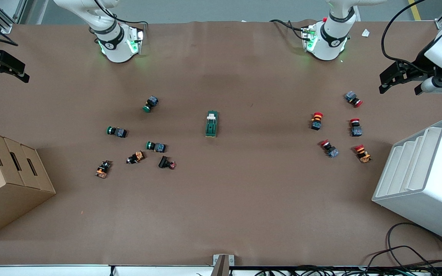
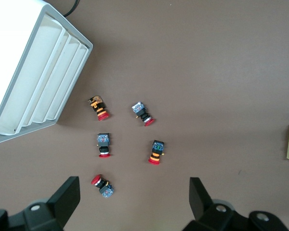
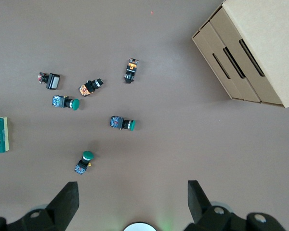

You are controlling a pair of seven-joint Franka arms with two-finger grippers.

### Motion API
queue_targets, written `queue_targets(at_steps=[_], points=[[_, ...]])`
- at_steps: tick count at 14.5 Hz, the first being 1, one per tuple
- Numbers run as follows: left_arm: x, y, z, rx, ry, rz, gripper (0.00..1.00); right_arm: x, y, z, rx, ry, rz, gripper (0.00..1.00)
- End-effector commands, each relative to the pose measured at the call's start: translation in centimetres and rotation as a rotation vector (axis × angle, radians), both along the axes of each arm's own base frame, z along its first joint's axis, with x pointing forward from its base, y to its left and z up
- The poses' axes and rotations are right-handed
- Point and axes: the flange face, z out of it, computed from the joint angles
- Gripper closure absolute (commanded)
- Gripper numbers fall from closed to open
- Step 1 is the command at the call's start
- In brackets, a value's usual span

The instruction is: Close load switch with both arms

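No text, label, brand or number can be read anywhere.

Dark-green load switch (image 1: 211, 124) (cream lever, seemingly) on a brown table (image 1: 244, 191).

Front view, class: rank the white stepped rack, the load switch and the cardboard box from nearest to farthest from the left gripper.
1. The white stepped rack, at the left arm's end of the table, sits to one side of the open left gripper, which hangs over that end.
2. The load switch, mid-table between both arms.
3. The cardboard box, at the right arm's end.
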Motion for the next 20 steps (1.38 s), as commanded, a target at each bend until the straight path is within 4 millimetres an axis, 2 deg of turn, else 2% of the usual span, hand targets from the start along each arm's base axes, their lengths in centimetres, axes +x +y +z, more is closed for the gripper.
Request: queue_targets(at_steps=[1,2,5,6,8,10,12,15,16,18,20], points=[[0.5,-1.7,-0.2,-0.002,0.012,-0.028,0.0,-0.1,0.1,0.2,-0.012,0.022,-0.004,0.0],[0.7,-3.7,-0.9,-0.001,0.021,-0.061,0.0,-0.2,0.1,0.1,-0.012,0.034,-0.004,0.0],[2.7,-7.9,-1.6,0.002,0.02,-0.115,0.0,-0.3,0.1,-0.1,-0.005,0.04,-0.005,0.0],[2.8,-9.6,-2.3,0.011,0.028,-0.148,0.0,-0.3,0.1,-0.1,-0.005,0.04,-0.005,0.0],[2.2,-15.2,-4.7,0.012,0.062,-0.242,0.0,-0.3,0.0,-0.2,-0.002,0.043,-0.008,0.0],[1.8,-19.7,-7.1,0.016,0.07,-0.238,0.0,-0.3,-0.1,-0.2,0.003,0.042,-0.009,0.0],[-0.1,-24.8,-8.0,0.014,0.065,-0.203,0.0,-0.3,-0.1,-0.3,0.022,0.045,-0.011,0.0],[-3.7,-34.4,-13.0,0.036,0.058,-0.1,0.0,-0.3,-0.2,-0.2,0.025,0.043,-0.014,0.0],[-4.9,-37.0,-14.7,0.049,0.045,-0.061,0.0,-0.3,-0.1,-0.1,0.025,0.041,-0.013,0.0],[-7.7,-41.6,-17.8,0.066,0.02,0.065,0.0,-0.3,0.2,-0.1,0.023,0.04,0.002,0.0],[-10.5,-44.9,-21.5,0.067,-0.041,0.141,0.0,-0.2,0.5,-0.2,0.021,0.045,0.002,0.0]])
